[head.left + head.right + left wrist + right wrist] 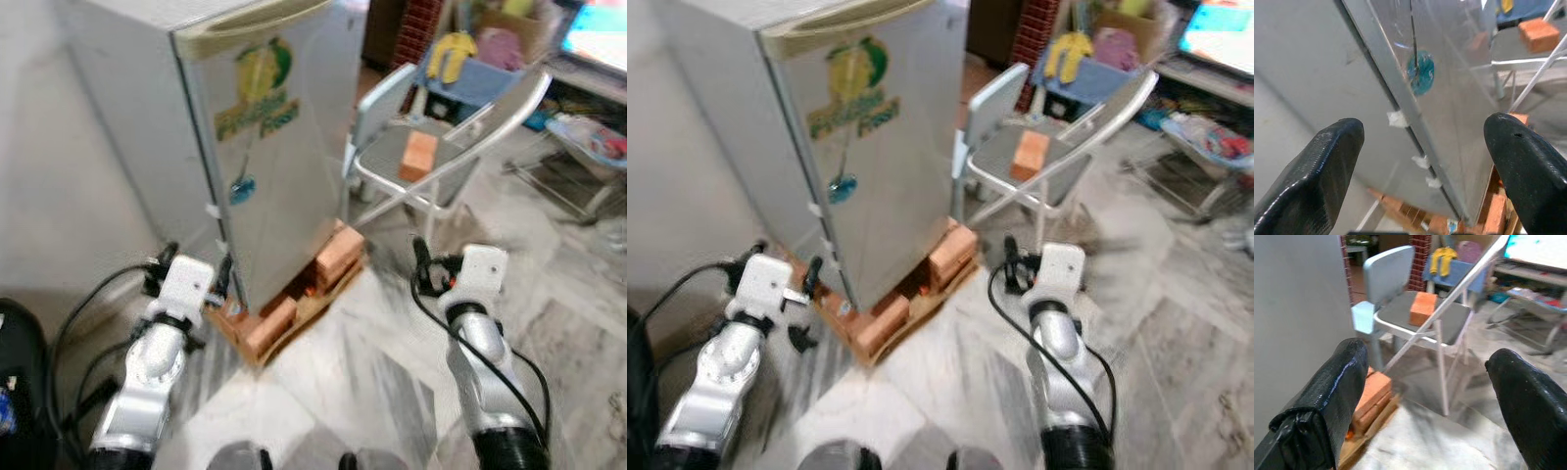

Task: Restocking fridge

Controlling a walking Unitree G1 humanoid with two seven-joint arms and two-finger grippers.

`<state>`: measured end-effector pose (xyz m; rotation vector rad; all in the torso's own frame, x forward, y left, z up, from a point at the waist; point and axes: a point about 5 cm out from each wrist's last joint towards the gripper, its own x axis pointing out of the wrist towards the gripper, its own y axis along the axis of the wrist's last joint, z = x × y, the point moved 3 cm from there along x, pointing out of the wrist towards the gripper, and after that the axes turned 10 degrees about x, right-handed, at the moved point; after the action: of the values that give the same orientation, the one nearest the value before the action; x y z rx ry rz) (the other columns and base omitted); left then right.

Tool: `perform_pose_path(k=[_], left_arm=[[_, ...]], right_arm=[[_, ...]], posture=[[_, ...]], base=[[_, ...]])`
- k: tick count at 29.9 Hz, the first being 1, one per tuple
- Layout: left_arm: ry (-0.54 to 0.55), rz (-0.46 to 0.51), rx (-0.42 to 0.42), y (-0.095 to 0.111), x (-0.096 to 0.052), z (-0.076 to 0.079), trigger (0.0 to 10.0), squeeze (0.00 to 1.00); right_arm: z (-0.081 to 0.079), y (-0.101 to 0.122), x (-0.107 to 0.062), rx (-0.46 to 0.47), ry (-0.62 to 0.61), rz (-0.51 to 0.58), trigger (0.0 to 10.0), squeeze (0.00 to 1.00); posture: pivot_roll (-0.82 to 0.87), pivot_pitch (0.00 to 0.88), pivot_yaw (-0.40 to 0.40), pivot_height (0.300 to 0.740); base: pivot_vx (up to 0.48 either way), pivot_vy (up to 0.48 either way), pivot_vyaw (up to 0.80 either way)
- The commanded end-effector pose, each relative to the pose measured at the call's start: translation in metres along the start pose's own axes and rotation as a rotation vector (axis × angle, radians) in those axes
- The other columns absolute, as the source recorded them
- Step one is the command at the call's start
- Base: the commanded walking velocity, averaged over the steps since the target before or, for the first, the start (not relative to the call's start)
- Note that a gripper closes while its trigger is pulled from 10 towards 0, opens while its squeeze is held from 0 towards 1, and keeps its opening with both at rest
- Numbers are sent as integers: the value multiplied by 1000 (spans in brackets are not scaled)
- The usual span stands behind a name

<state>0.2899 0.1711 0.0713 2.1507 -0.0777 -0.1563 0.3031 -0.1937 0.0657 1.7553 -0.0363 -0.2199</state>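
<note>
A small silver fridge [265, 147] stands with its door shut; a green and yellow fruit sticker and a round blue sticker [1420, 73] are on the door. It rests on orange bricks [338, 253] and a wooden pallet [313, 304]. My left gripper [191, 264] is low by the fridge's near corner, open and empty, facing the door's edge with bits of white tape [1398, 119]. My right gripper [431, 269] hovers right of the fridge, open with nothing between its fingers, facing a folding chair [1396, 313].
The grey folding chair [382, 152] stands right of the fridge with an orange brick [419, 155] on its seat. Behind it are a blue seat with a yellow item [453, 54] and a low rack [588, 147]. A black object [20, 382] sits at my left.
</note>
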Motion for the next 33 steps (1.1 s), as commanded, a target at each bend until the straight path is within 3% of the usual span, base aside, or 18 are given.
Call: perform_pose_path(k=[1, 4, 10, 18, 24, 33], left_arm=[[6, -6, 17, -2, -2, -6, 10000, 0], [-53, 80, 93, 13, -1, 1, 10000, 0], [-78, 123, 119, 23, -3, 7, 10000, 0], [-109, 127, 64, 23, -7, 15, 10000, 0], [-141, 165, 37, 30, -9, 22, 10000, 0], [-123, 173, 21, 33, -9, 21, 10000, 0]], right_arm=[[-12, 9, 2, 15, 36, 27, 10000, 0], [-12, 10, 3, 9, 43, 30, 10000, 0], [-15, 10, 5, 7, 52, 31, 10000, 0], [-23, 11, 7, -14, 88, 29, 10000, 0], [-24, 12, 8, -18, 93, 33, 10000, 0], [-25, 12, 7, -18, 93, 33, 10000, 0]], posture=[[90, 0, -23, 740], [93, 0, -25, 740], [110, 0, -31, 740], [118, 0, -46, 740], [115, 0, -44, 740], [117, 0, -46, 740]], base=[[0, 480, 0], [0, 480, 0], [0, 469, 0], [238, 378, -184], [454, 0, -750], [0, 0, -107]])
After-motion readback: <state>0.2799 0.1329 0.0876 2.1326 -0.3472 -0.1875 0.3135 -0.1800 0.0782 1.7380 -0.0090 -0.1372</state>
